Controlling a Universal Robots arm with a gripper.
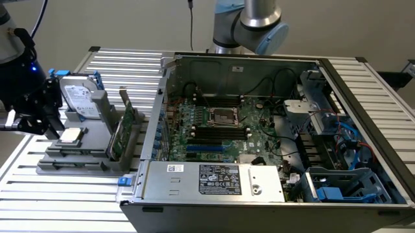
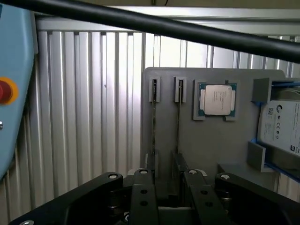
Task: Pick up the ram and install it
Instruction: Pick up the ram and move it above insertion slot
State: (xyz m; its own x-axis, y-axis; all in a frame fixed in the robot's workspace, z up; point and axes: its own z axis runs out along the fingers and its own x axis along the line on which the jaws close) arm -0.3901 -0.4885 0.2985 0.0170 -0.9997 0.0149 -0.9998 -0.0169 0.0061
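Two thin boards stand on edge in neighbouring slots of the grey holder [image 2: 206, 152]. The ram [image 2: 153, 119] looks to be the one farther from the processor chip [image 2: 218, 100], though edge-on I can't be sure. Over one end of them hangs the gripper [image 2: 166, 165], jaws partly open, gripping nothing. The holder also carries a hard drive [image 2: 281, 124] with blue handles. In the exterior view, an open computer case [image 1: 259, 216] stands to the holder's right, its motherboard [image 1: 220, 131] exposed. Label print on the drive and power supply [image 1: 214, 179] is unreadable.
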